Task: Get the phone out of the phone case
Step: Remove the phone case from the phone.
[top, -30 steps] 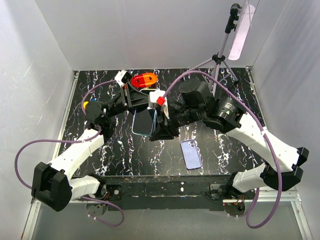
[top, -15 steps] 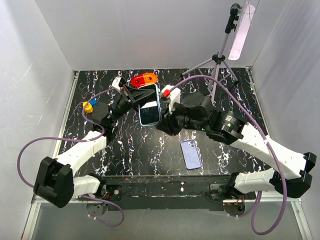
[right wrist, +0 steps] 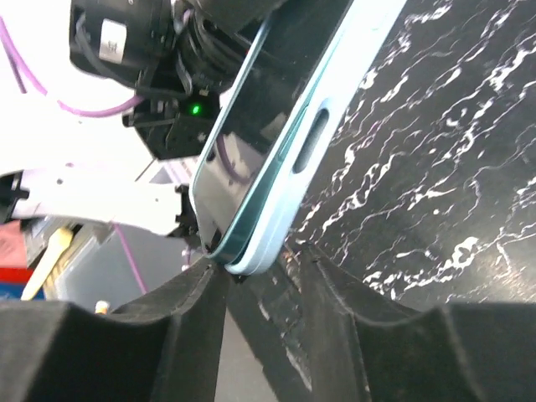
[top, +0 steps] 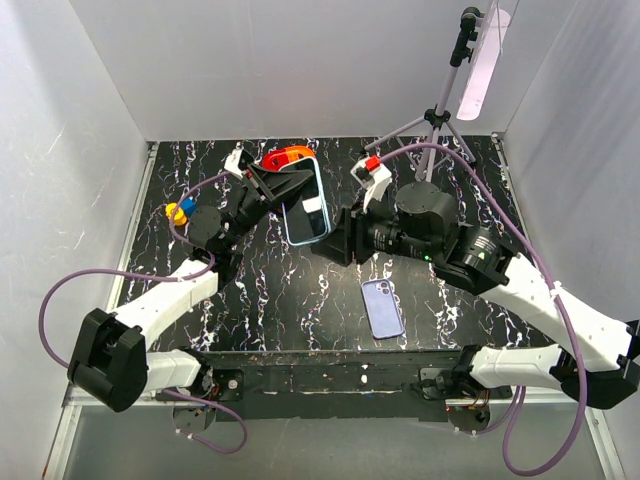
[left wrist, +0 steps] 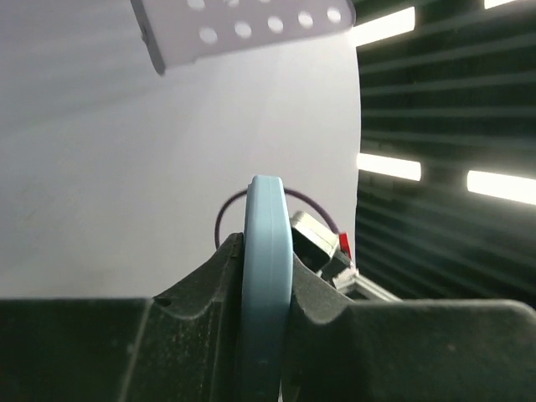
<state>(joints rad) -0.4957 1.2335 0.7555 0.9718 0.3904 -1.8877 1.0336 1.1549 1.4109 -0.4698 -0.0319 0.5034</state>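
The phone, dark-screened in a light blue case (top: 306,205), is held tilted above the table by my left gripper (top: 280,188), which is shut on its far edge. In the left wrist view the case's blue edge (left wrist: 266,276) is clamped between both fingers of that gripper (left wrist: 266,251). My right gripper (top: 338,238) is just right of the phone's near corner. In the right wrist view it (right wrist: 260,266) is open, with the corner of the case (right wrist: 311,151) between the fingers and touching the left one; the phone's screen (right wrist: 251,126) faces left.
A lavender phone or case (top: 382,307) lies flat on the black marbled table (top: 250,290) in front of the right arm. An orange-red object (top: 288,157) sits at the back behind the left gripper. A tripod (top: 437,115) stands at the back right.
My left gripper has carried the phone back, turning its screen more upward. My right arm has drawn back to the right.
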